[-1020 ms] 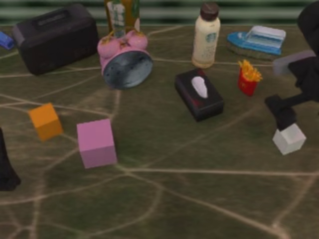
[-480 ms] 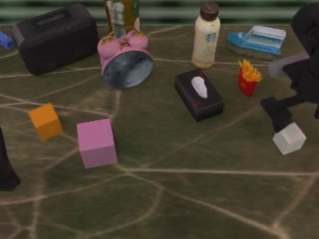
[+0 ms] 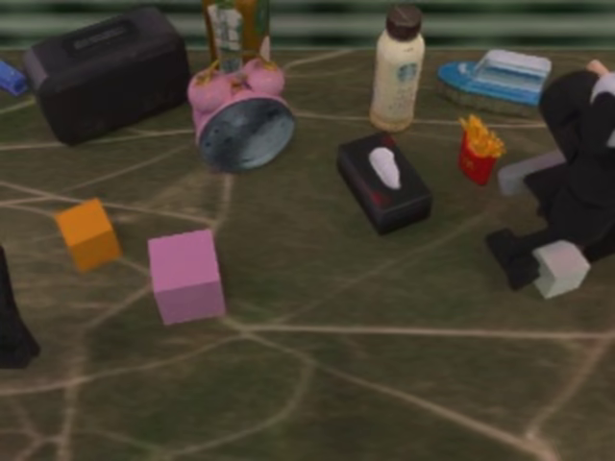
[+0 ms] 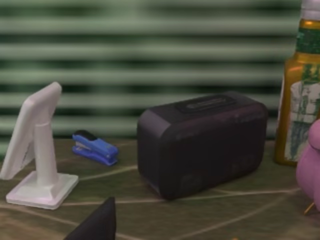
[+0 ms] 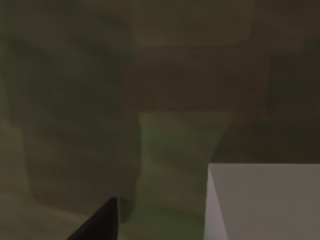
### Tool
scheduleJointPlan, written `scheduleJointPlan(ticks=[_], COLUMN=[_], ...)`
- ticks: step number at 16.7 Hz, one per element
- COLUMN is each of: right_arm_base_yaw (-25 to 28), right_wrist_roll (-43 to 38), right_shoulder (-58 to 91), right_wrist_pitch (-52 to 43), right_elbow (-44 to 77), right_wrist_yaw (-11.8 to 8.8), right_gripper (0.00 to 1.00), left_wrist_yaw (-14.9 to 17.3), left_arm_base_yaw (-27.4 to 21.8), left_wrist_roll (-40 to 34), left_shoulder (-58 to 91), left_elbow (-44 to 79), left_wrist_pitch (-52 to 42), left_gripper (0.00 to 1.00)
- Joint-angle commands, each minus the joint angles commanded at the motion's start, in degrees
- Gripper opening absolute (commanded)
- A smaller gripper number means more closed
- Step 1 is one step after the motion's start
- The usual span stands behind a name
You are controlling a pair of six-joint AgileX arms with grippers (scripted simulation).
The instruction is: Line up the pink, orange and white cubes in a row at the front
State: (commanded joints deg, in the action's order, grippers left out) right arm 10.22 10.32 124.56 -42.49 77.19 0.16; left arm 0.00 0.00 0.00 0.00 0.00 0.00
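The right hand (image 3: 540, 261) stands at the small matte off-white cube (image 3: 561, 268), right of the black rectangular tissue box (image 3: 383, 181); whether it grips, I cannot tell.

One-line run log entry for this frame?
right tool: at white cube, table right, open | left tool: parked left edge | pink cube, orange cube: untouched

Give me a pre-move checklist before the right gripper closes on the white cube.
1. Right gripper at the white cube: ok, one dark finger sits at its left face.
2. Far finger placed on the cube's other side: cannot tell, hidden by the arm.
3. Cube resting flat on the table: ok.
4. Nearby clutter: ok, the fries and tissue box stand apart.
5. Row spot beside the pink cube and orange cube: ok, open.
6. Left gripper parked at the left edge: ok.
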Motion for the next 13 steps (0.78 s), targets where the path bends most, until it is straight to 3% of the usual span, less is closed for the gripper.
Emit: scheduleJointPlan(ticks=[4, 13], right_arm_base_yaw=[0.01, 0.01], right_wrist_roll=[-0.01, -0.01], right_shoulder=[0.31, 0.31], right_wrist_pitch=[0.40, 0.40], right_elbow=[-0.23, -0.23], right_wrist_yaw=[0.00, 0.00], right_gripper=[1.00, 0.32], left_wrist_yaw=[0.00, 0.00], left_arm_base_yaw=[0.00, 0.00], left_wrist_roll=[0.00, 0.00], left_shoulder=[0.00, 0.00], left_elbow=[0.00, 0.00], left_wrist_pitch=[0.00, 0.00], left_gripper=[1.00, 1.00])
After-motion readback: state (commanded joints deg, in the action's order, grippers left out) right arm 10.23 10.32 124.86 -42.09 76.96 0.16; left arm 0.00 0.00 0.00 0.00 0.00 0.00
